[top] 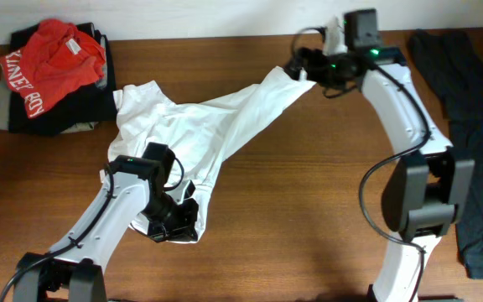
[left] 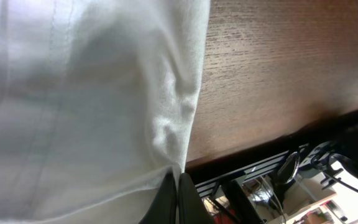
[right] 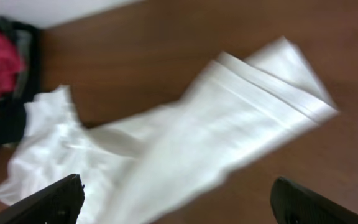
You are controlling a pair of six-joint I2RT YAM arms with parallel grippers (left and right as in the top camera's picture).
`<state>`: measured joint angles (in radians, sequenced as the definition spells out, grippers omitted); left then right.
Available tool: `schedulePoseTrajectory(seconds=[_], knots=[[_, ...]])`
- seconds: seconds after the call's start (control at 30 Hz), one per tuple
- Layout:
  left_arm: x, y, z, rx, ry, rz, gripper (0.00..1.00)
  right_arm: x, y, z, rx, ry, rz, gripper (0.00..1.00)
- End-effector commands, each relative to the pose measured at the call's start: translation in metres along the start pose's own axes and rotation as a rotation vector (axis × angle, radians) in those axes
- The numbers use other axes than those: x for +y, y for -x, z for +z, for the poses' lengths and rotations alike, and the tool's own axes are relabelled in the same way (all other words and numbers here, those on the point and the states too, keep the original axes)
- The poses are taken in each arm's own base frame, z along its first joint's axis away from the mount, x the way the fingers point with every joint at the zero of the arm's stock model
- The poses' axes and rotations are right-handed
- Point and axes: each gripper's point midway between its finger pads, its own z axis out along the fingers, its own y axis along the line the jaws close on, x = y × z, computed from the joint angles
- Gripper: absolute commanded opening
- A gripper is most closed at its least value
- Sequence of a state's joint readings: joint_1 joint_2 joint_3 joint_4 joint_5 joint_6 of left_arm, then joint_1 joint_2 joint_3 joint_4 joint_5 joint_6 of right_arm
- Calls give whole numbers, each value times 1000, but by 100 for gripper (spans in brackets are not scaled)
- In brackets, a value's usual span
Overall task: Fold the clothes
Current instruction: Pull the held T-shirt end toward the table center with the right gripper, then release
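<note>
Left end effector [left: 178, 182], mostly cropped, pinches T-shirt [left: 73, 106]

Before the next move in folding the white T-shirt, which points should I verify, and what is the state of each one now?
1. Left gripper shut on the edge of the white T-shirt: ok.
2. Right gripper open, holding nothing: ok.
3. Right gripper above the shirt's far end: ok. Its height over the cloth: cannot tell.
4. T-shirt lying flat: not ok. It is bunched and pulled into a twisted band.
5. T-shirt apart from the red shirt pile: cannot tell. A sleeve lies close beside it.
6. T-shirt apart from the dark garment: ok.
</note>
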<state>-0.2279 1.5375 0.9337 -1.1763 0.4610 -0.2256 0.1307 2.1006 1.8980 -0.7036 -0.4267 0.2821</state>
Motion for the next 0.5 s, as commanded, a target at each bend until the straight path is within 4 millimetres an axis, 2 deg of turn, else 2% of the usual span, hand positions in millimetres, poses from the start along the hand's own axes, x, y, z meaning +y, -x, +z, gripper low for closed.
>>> schedulePoseTrajectory(seconds=[0.0,0.07,0.13,0.3,0.47], knots=[[1,-1,0,-9,16,-11,0,61,0,4,-52,-63,-121,99],[0,1,0,-15,15,-8,1,59,-9,13,-72,-191,-79,98],[0,2,0,-20,14,-5,1,57,-13,22,-80,-242,-55,95],[-1,5,0,-31,11,2,0,48,-23,45,-53,-261,-39,92],[-3,6,1,-38,10,16,0,37,-41,74,-2,-282,-18,88]])
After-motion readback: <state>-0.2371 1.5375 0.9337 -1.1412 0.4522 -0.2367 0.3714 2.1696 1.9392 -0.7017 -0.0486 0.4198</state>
